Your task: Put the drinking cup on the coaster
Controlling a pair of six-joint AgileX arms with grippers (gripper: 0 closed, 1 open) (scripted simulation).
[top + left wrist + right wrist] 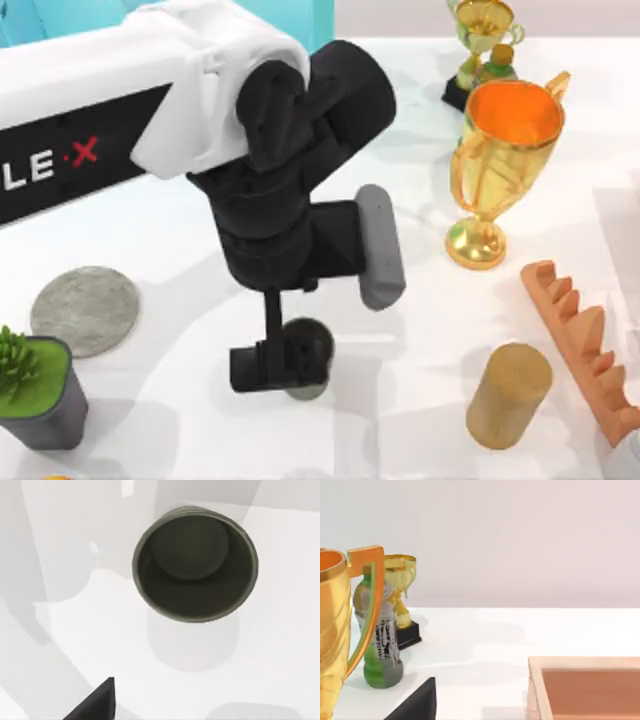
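Reaching over the table's middle, the left arm held its gripper (290,365) directly above the cup (308,345); whether its fingers stood wide or narrow I could not tell. The cup stood upright on the white table (400,420), its open mouth facing the left wrist camera (195,564). The coaster (85,310) lay well apart at the left, next to a planter (40,392). A gold trophy (500,165), a tan cylinder (508,395) and an orange toothed rack (580,335) stood at the right.
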